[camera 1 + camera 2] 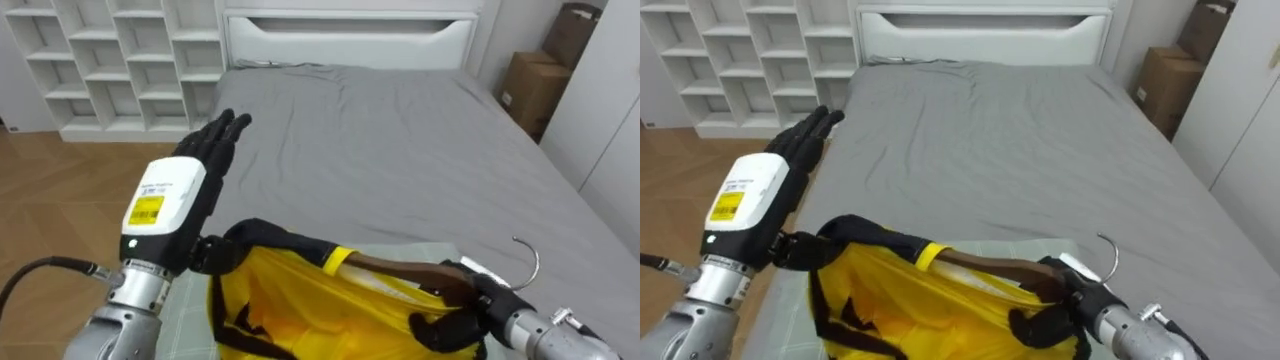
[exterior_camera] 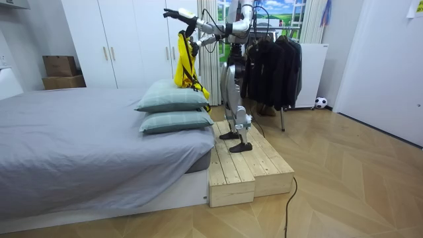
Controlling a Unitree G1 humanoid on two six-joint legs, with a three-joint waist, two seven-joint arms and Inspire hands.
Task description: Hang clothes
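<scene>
1. The yellow garment (image 1: 300, 305) is already on its wooden hanger (image 1: 392, 268), held above the pillows (image 2: 173, 99) at the bed's (image 1: 400, 150) edge.
2. The right hand (image 1: 462, 312) has its fingers clamped on the hanger. The left hand (image 1: 195, 178) has its fingers straight.
3. Likely remaining: hooking it onto the clothes rack (image 2: 277, 59) behind the robot.

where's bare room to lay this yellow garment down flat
The grey bed sheet is bare from the pillow to the white headboard. The floor strip between bed and shelf unit is free too. Crowded directly below: the yellow garment on its hanger in the right hand, over the pillow.
</scene>
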